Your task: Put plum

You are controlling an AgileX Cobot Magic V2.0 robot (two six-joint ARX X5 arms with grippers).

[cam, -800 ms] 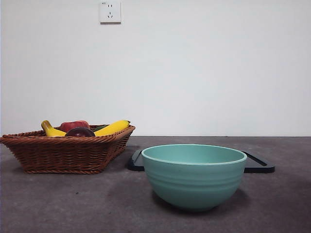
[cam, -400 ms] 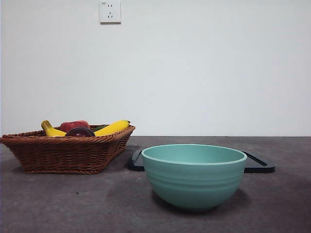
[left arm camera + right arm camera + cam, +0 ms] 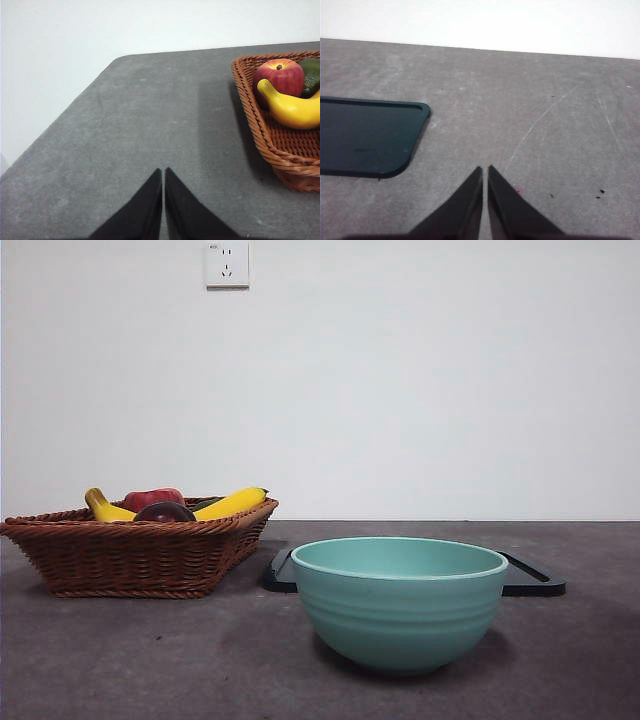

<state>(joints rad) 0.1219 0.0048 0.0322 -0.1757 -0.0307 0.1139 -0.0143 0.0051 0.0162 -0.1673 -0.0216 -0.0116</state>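
The plum (image 3: 165, 512), dark maroon and nearly black, lies in a brown wicker basket (image 3: 140, 558) at the left of the front view, in front of a red apple (image 3: 153, 498) and between two yellow bananas (image 3: 230, 504). Neither arm shows in the front view. My left gripper (image 3: 163, 172) is shut over bare table beside the basket (image 3: 260, 145); the apple (image 3: 278, 79) and a banana (image 3: 292, 109) show there, the plum does not. My right gripper (image 3: 485, 170) is shut over bare table near a dark tray (image 3: 367, 137).
A teal bowl (image 3: 400, 602) stands in the near middle of the table. Behind it lies the flat dark tray (image 3: 530, 580). A green fruit (image 3: 312, 75) sits in the basket to the right of the apple. A white wall with a socket (image 3: 227, 264) backs the table.
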